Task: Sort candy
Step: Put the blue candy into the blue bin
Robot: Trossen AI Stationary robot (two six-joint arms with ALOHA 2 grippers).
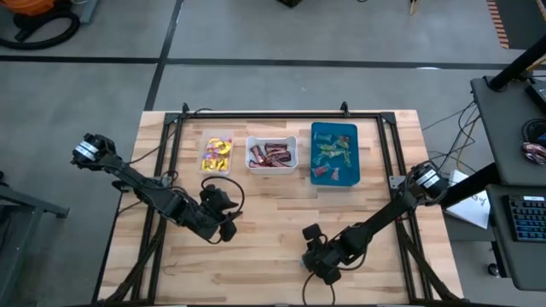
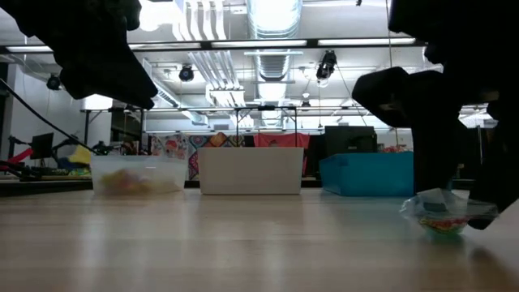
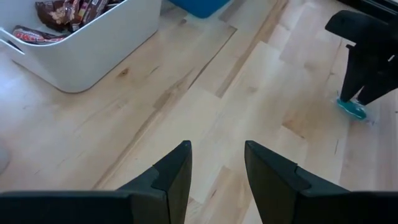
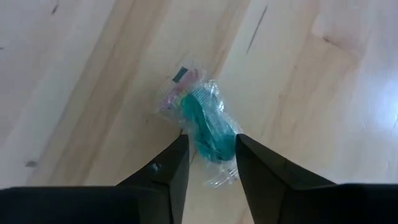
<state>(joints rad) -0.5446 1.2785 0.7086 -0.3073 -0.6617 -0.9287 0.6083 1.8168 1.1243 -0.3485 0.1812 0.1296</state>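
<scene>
Right hand [image 4: 208,163]: low over the front right part of the bench [image 1: 273,234], fingers a little apart and closing round one teal candy [image 4: 208,127] in a clear crinkled wrapper. The piece lies on the wood between the fingertips; whether it is firmly gripped cannot be told. The low view shows the same piece [image 2: 442,217] resting on the bench surface under this hand.

Left hand [image 3: 214,174]: hovering above bare wood at the front left of centre, fingers parted, holding nothing.

Bins, in a row along the far side of the bench:
- clear bin [image 1: 205,162], left, holding yellow packets [image 1: 217,152];
- white bin [image 1: 272,166], middle, holding dark brown-red bars [image 1: 271,153];
- blue bin [image 1: 334,179], right, holding small green and teal pieces [image 1: 333,153] with some red ones.

Teal candy at the right hand stands well apart from all three bins.
</scene>
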